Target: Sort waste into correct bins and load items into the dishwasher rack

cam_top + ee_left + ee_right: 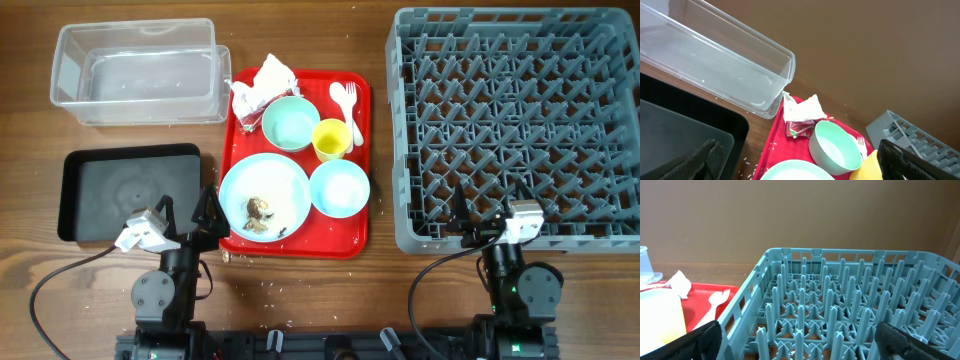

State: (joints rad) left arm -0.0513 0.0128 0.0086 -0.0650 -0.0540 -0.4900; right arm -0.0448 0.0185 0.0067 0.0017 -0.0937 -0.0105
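A red tray [240,150] holds a crumpled white napkin on a shiny red wrapper, a mint green bowl [291,123], a yellow cup [331,139], a light blue bowl [340,187], a white fork and spoon [347,102], and a light blue plate [265,195] with brownish scraps [259,215]. The clear tub [140,72] and black tray [128,190] lie to the left. The grey rack [520,125] is at the right. My left gripper [190,222] is open and empty by the tray's front left corner. My right gripper [487,222] is open and empty over the rack's front edge.
Rice grains [228,256] lie on the wooden table by the red tray's front left corner and between the trays [747,162]. The left wrist view shows the napkin [802,112] and mint bowl [835,147]. The right wrist view shows the rack's pegs [840,310].
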